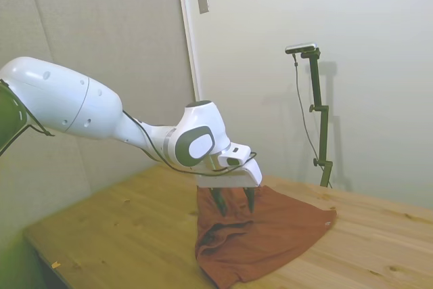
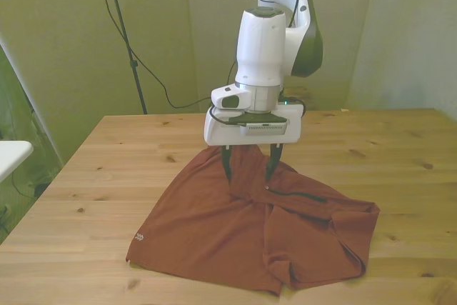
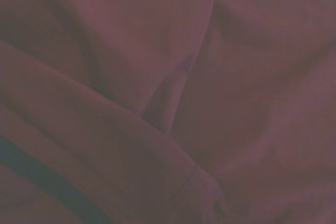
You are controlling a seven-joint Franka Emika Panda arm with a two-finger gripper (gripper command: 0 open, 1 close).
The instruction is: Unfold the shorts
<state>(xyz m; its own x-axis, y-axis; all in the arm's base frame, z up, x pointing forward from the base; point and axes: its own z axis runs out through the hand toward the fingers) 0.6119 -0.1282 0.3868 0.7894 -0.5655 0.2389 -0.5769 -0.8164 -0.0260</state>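
Shorts (image 2: 235,230): rust-red, folded and wrinkled, lying near the middle of the table (image 2: 107,176), reaching toward its near edge in the front view (a dark zip line crosses the upper layer).
Gripper (image 2: 248,175): pointing straight down over the far part of the shorts, fingers spread apart over a fold of fabric, tips just above the cloth.
Wrist view: only blurred red fabric folds (image 3: 173,98) and a dark green strip at the lower left.
Arm (image 2: 264,41): white, upright behind the gripper.

There is one pair of shorts (image 2: 214,219) on one wooden table (image 2: 128,155), under one gripper (image 2: 248,173).
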